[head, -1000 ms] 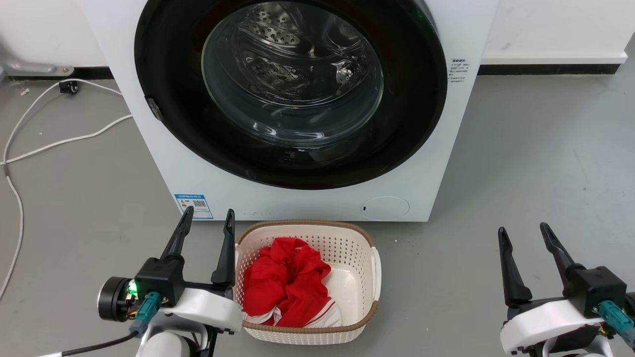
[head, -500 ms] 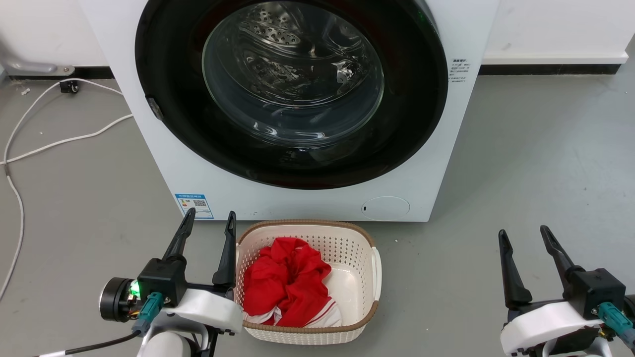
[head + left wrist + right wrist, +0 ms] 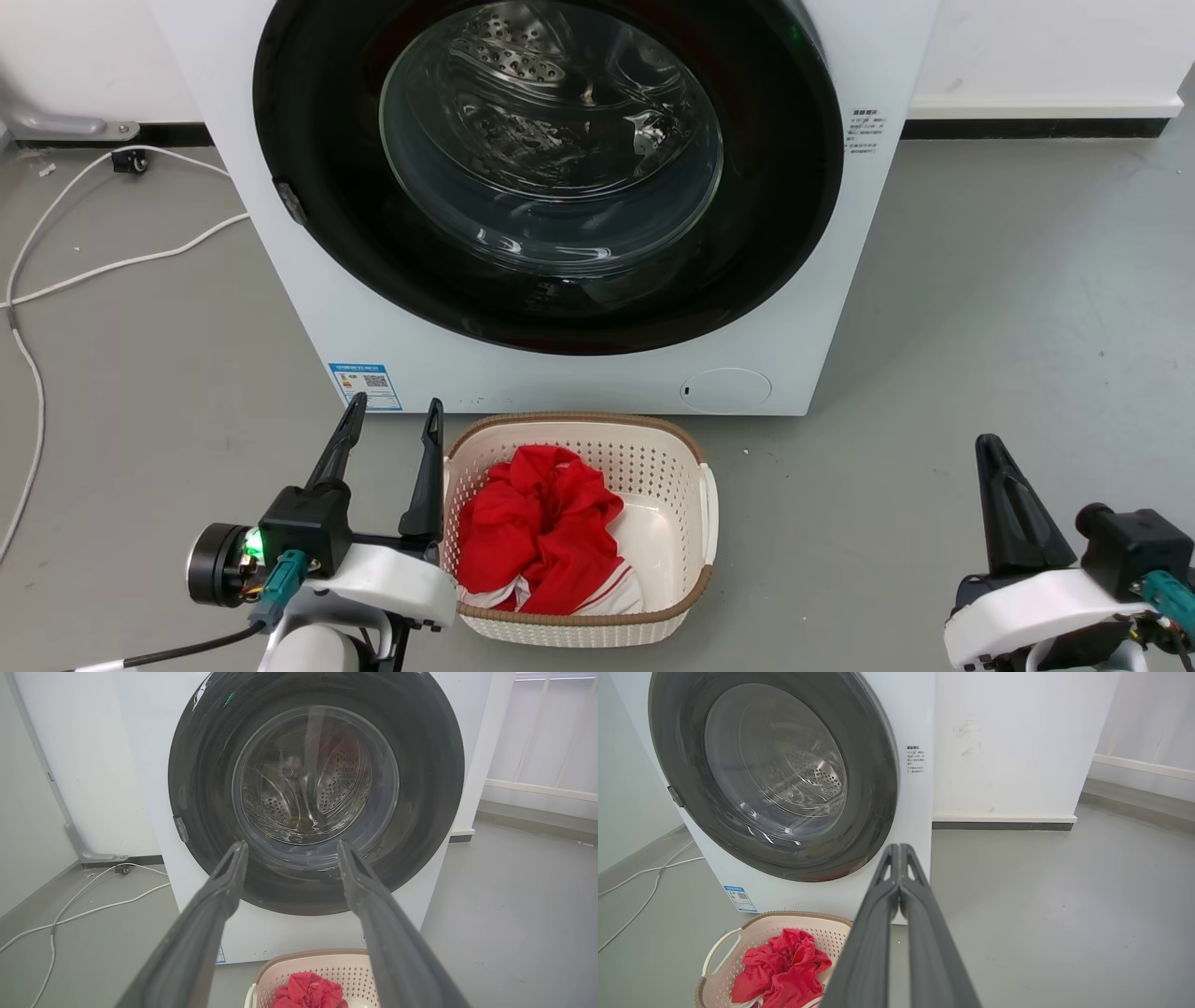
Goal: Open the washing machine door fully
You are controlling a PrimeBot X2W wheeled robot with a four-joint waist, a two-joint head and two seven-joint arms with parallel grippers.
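Observation:
The washing machine (image 3: 560,383) is a white front-loader standing straight ahead. The washing machine door (image 3: 308,140) is a glossy black disc with a bulging glass window (image 3: 551,140), and it lies flat against the machine's front. A small grey tab (image 3: 290,203) sits on the door's left edge. Low at the left, my left gripper (image 3: 396,401) is open and empty, its fingers pointing toward the door (image 3: 201,788). At the lower right, well clear of the machine, my right gripper (image 3: 988,443) is shut on nothing; its fingertips (image 3: 896,847) touch, and the door (image 3: 873,774) stands off to their left.
A cream perforated basket (image 3: 691,448) holding red cloth (image 3: 537,532) sits on the floor right before the machine, beside my left gripper. White cables (image 3: 112,266) trail over the grey floor at the left. A white wall with a dark skirting (image 3: 1027,129) runs behind.
My right gripper's fingers have come together from open to shut, and the gripper sits a little lower. The left gripper and the door have stayed still.

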